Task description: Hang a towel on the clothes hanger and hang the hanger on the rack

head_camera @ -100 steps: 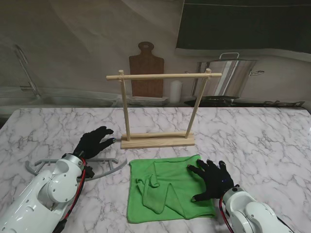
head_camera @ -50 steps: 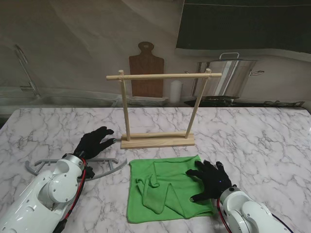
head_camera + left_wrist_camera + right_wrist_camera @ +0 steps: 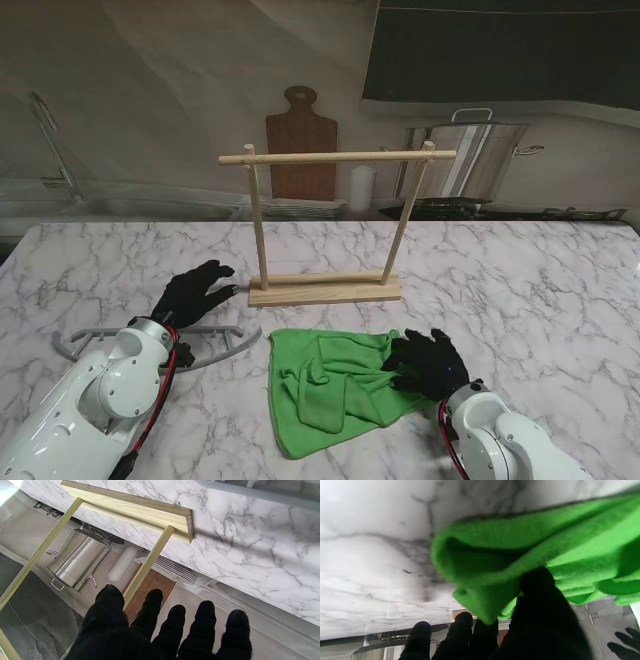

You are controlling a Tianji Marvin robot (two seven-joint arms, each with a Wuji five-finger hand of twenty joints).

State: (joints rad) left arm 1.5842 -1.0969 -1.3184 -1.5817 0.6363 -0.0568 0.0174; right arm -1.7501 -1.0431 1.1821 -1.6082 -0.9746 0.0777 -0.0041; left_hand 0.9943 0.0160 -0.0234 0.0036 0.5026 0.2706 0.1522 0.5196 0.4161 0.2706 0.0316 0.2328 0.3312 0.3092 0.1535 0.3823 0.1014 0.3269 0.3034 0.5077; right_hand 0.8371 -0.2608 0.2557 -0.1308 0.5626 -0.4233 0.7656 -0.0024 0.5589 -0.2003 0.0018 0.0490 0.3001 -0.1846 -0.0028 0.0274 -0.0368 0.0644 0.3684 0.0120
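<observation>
A green towel (image 3: 335, 385) lies crumpled on the marble table, near me and right of centre. My right hand (image 3: 428, 362) is closing on its right edge, bunching the cloth; the right wrist view shows the towel (image 3: 520, 562) between the thumb and fingers (image 3: 537, 590). A grey clothes hanger (image 3: 215, 345) lies flat on the table at the left, partly under my left forearm. My left hand (image 3: 195, 293) hovers open past the hanger, fingers (image 3: 175, 622) spread, holding nothing. The wooden rack (image 3: 325, 225) stands upright behind the towel, its base (image 3: 140, 507) in the left wrist view.
Beyond the table's far edge are a wooden cutting board (image 3: 300, 140), a white cylinder (image 3: 361, 187), a steel pot (image 3: 475, 155) and a faucet (image 3: 55, 145). Bare marble (image 3: 530, 280) stretches to the right of the rack.
My right hand's fingers are closing on the towel's right edge and have pulled it inward; the flat towel is now bunched and skewed. The left arm has not moved.
</observation>
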